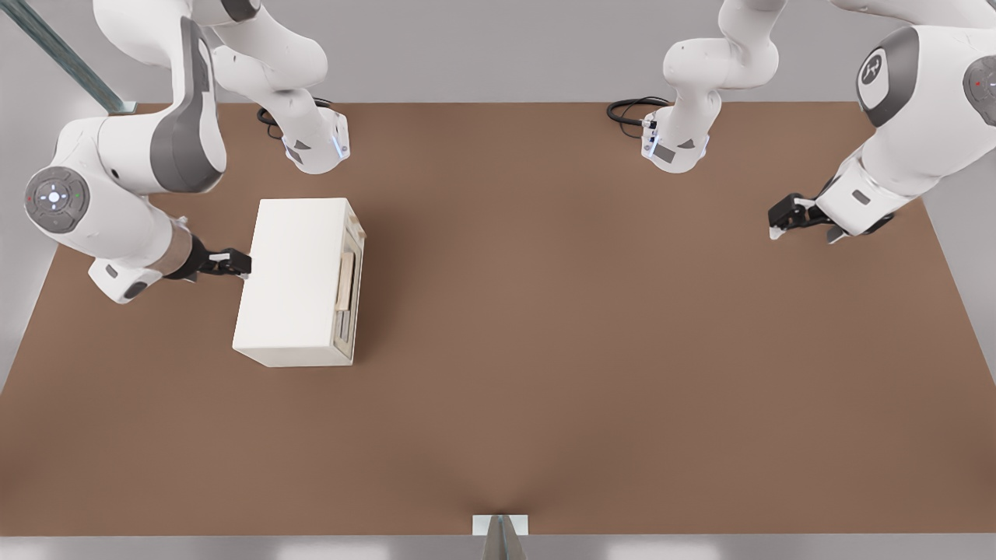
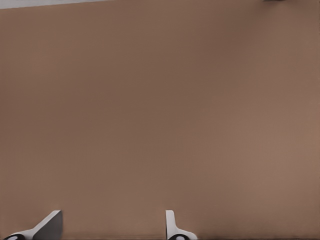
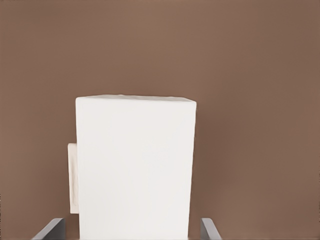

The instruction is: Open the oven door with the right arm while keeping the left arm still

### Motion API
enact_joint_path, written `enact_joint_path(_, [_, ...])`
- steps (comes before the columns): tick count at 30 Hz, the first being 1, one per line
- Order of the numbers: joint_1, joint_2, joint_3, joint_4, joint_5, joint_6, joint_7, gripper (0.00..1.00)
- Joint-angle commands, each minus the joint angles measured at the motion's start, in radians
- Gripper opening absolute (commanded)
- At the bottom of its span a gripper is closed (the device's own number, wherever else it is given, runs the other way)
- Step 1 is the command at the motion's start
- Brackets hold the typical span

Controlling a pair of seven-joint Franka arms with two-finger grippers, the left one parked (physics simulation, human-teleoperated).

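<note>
The oven door (image 1: 348,284), a cream frame with a pale tan bar handle (image 1: 345,280), is shut on the smooth boxy oven (image 1: 299,276). Behind the oven's back, the black gripper (image 1: 243,263) hovers with fingers (image 3: 51,230) spread wide on the matte brown table (image 1: 583,327).

The front view looks steeply down across the table (image 1: 545,350). The right wrist view sits close behind the gripper (image 3: 132,232), facing the oven (image 3: 135,170), which both views share.

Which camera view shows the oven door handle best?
The front view: the handle lies on the oven door, opposite the pincer. The right wrist view shows the plain oven body with the handle jutting out past its left edge; the left wrist view shows bare table.
</note>
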Motion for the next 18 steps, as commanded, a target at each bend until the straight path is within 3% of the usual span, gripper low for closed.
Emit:
enact_joint_path(1, [0.002,0.001,-0.001,0.008,0.006,-0.022,0.051,1.0])
enact_joint_path(2, [0.008,0.022,0.009,0.014,-0.017,-0.029,0.036,1.0])
enact_joint_path(3, [0.048,0.068,0.062,0.019,-0.08,-0.038,0.044,1.0])
enact_joint_path(4, [0.093,0.152,0.104,0.099,-0.103,-0.044,0.178,0.77])
enact_joint_path(5, [0.211,0.232,0.108,0.196,-0.119,-0.122,0.283,0.22])
enact_joint_path(7, [0.342,0.292,0.099,0.244,-0.201,-0.159,0.361,0.21])
enact_joint_path(9, [0.52,0.429,0.092,0.345,-0.43,-0.291,0.45,0.21])
enact_joint_path(10, [0.551,0.459,0.095,0.368,-0.464,-0.325,0.534,0.21])
enact_joint_path(15, [0.583,0.539,0.082,0.353,-0.7,-0.418,0.619,0.21])
enact_joint_path(18, [0.583,0.568,0.055,0.354,-0.734,-0.412,0.656,0.21])
